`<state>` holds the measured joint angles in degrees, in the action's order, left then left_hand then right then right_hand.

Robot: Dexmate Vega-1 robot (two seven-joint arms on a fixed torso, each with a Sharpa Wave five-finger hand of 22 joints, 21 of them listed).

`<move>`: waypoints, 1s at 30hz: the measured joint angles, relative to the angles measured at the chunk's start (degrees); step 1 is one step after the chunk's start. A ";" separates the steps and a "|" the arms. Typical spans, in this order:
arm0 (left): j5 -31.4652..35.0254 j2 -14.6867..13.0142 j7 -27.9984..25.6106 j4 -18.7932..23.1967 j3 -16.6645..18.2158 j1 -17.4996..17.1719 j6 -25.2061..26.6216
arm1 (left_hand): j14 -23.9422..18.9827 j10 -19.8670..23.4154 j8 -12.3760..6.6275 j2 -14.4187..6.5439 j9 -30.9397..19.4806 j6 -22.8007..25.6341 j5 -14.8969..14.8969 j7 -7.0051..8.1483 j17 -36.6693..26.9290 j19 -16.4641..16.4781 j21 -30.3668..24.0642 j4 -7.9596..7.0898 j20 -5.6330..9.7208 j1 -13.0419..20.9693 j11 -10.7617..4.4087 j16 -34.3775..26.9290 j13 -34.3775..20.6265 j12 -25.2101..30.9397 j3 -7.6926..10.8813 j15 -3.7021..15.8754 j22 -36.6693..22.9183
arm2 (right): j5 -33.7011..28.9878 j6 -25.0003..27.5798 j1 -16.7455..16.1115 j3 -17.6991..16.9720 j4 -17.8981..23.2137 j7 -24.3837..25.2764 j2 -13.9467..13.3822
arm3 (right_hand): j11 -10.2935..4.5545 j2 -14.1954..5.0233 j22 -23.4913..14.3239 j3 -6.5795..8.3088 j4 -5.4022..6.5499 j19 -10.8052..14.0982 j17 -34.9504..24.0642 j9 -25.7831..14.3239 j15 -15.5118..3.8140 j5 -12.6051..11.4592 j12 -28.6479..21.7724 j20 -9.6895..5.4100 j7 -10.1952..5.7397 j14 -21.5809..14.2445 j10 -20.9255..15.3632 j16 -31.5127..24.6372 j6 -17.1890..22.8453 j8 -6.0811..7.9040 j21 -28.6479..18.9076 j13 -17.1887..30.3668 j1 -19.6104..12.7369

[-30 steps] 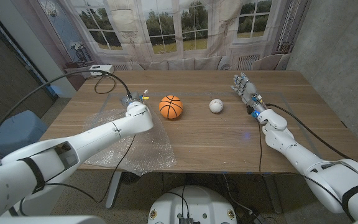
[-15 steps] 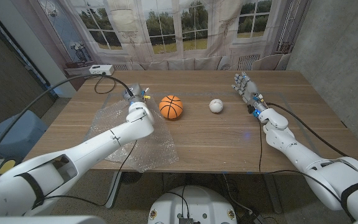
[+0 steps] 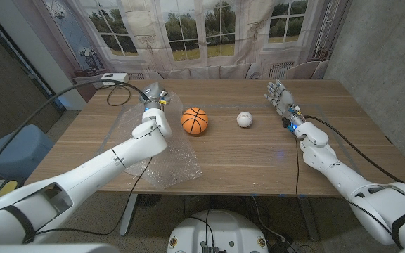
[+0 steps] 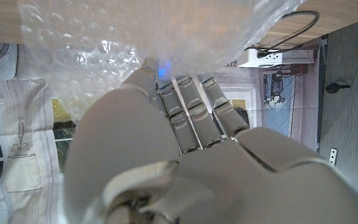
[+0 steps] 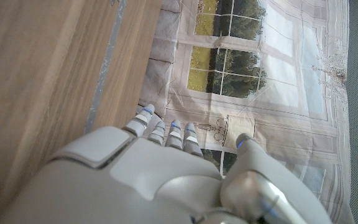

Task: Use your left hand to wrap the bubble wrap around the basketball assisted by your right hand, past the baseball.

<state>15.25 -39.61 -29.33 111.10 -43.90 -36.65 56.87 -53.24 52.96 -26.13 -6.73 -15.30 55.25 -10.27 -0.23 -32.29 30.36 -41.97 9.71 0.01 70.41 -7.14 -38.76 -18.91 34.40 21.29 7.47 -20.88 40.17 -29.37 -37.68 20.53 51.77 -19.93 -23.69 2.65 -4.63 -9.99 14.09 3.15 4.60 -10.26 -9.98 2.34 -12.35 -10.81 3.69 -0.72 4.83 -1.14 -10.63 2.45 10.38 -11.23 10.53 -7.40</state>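
Currently, head view: left hand (image 3: 155, 98) holds a raised edge of the wrap (image 3: 162, 163) just left of the basketball (image 3: 194, 120), rest of the sheet lying on the bench (image 3: 245, 151); baseball (image 3: 243, 119) sits right of the basketball, apart from it, and right hand (image 3: 278, 97) is near the bench's right side, fingers apart, holding nothing. Left wrist: fingers (image 4: 188, 112) reach into the wrap (image 4: 104, 50), grip itself hidden. Right wrist: right hand (image 5: 148, 168) above the bench (image 5: 36, 74), fingers (image 5: 166, 134) spread, empty.

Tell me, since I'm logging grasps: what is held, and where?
The left hand holds the bubble wrap by its far edge, near the basketball. The right hand holds nothing.
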 measured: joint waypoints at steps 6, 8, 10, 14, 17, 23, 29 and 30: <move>-0.74 -2.11 1.93 4.97 3.03 -2.18 -1.53 | 0.00 0.00 -0.38 0.08 -0.08 0.00 0.15 0.00 -0.25 0.00 -0.64 0.00 0.00 0.08 0.00 0.21 0.00 0.11 0.00 0.00 -0.27 | -0.01 0.62 -1.38 -0.20 2.85 1.36 -0.88 | 0.00 0.00 0.00 0.00 0.00 0.00 0.00 0.00 0.00 0.00 0.00 0.00 0.00 0.00 0.00 0.00 0.00 0.00 0.00 0.00 0.00; -0.81 -2.81 2.14 6.71 4.06 -3.03 -1.80 | 0.00 0.00 -0.38 0.22 -0.08 0.00 0.15 0.00 -0.25 -0.25 -0.85 -0.05 -0.23 0.22 0.00 0.21 0.00 0.16 0.05 0.00 -0.27 | -0.08 0.79 -1.79 -0.23 3.64 1.81 -1.10 | 0.00 0.00 0.00 0.00 0.00 0.00 0.00 0.00 0.00 0.00 0.00 0.00 0.00 0.00 0.00 0.00 0.00 0.00 0.00 0.00 0.00; -0.85 -3.69 2.31 8.98 5.46 -4.22 -2.12 | 0.00 0.00 -0.39 0.22 -0.10 0.00 0.16 0.00 -0.43 -0.51 -1.07 -0.11 -0.11 0.22 0.00 0.21 0.00 0.19 0.11 0.00 -0.29 | -0.19 0.94 -2.09 -0.25 4.25 2.15 -1.27 | 0.00 0.00 0.00 0.00 0.00 0.00 0.00 0.00 0.00 0.00 0.00 0.00 0.00 0.00 0.00 0.00 0.00 0.00 0.00 0.00 0.00; -0.88 -5.09 2.30 12.58 8.10 -6.42 -2.76 | 0.00 0.00 -0.40 0.22 -0.25 0.00 -0.15 0.00 -0.55 -0.51 -1.30 -0.12 -0.11 0.22 0.00 0.44 0.00 0.37 0.12 0.00 -0.53 | -0.38 1.37 -2.98 -0.28 6.33 3.25 -1.82 | 0.00 0.00 0.00 0.00 0.00 0.00 0.00 0.00 0.00 0.00 0.00 0.00 0.00 0.00 0.00 0.00 0.00 0.00 0.00 0.00 0.00; -0.94 -6.18 1.99 15.41 10.35 -8.37 -3.43 | 0.00 0.00 -0.40 0.22 -0.39 0.00 -0.18 0.00 -0.73 -0.66 -1.73 -0.12 0.04 0.23 0.00 0.44 0.00 0.37 0.12 0.00 -0.53 | -0.73 1.64 -3.56 -0.28 7.76 4.05 -2.15 | 0.00 0.00 0.00 0.00 0.00 0.00 0.00 0.00 0.00 0.00 0.00 0.00 0.00 0.00 0.00 0.00 0.00 0.00 0.00 0.00 0.00; -1.22 -7.92 0.64 20.31 15.49 -12.76 -5.80 | -0.51 0.00 -0.73 0.51 -0.70 0.00 -0.18 0.00 -1.05 -0.92 -2.35 -0.12 -0.11 0.53 0.00 0.44 0.00 0.39 0.12 0.10 -0.80 | -1.45 1.96 -4.52 -0.08 10.39 5.65 -2.73 | 0.00 0.00 0.00 0.00 0.00 0.00 0.00 0.00 0.00 0.00 0.00 0.00 0.00 0.00 0.00 0.00 0.00 0.00 0.00 0.00 0.00; -1.75 -8.00 -1.85 22.38 19.91 -16.75 -10.58 | -0.51 0.00 -0.82 0.51 -0.67 0.00 -0.18 0.00 -1.08 -1.12 -2.79 -0.11 -0.31 0.53 0.00 1.05 0.01 0.95 0.11 0.10 -0.80 | -2.06 2.07 -5.29 0.07 12.38 7.03 -3.07 | 0.00 0.00 0.00 -0.26 -0.25 0.00 0.00 0.00 0.00 0.00 0.00 0.00 0.00 0.00 0.00 0.00 0.00 0.00 0.00 0.00 0.00; -1.76 -7.65 -2.75 22.41 20.77 -17.55 -12.26 | -0.51 0.00 -0.82 0.52 -0.65 0.00 -0.18 0.00 -1.09 -1.12 -2.99 -0.12 -0.31 0.53 0.00 1.17 0.01 0.95 0.13 0.10 -0.80 | -2.14 2.07 -5.49 0.08 12.81 7.30 -3.15 | 0.00 0.00 0.00 -0.25 -0.25 0.00 0.00 0.00 0.00 0.00 0.00 0.00 0.00 0.00 0.00 0.00 0.00 0.00 0.00 0.00 0.00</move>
<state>13.49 -47.27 -32.08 133.51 -23.13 -54.20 44.61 -53.75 52.95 -26.96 -6.22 -15.95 55.26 -10.45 -0.23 -33.38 29.24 -44.95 9.58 -0.30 70.93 -7.15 -37.59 -18.90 35.35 21.42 7.57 -21.68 38.03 -27.29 -43.17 20.62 64.58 -12.63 -26.84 2.65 -4.63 -9.99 13.83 2.90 4.60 -10.26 -9.98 2.34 -12.35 -10.81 3.69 -0.72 4.83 -1.14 -10.63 2.45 10.38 -11.23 10.53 -7.40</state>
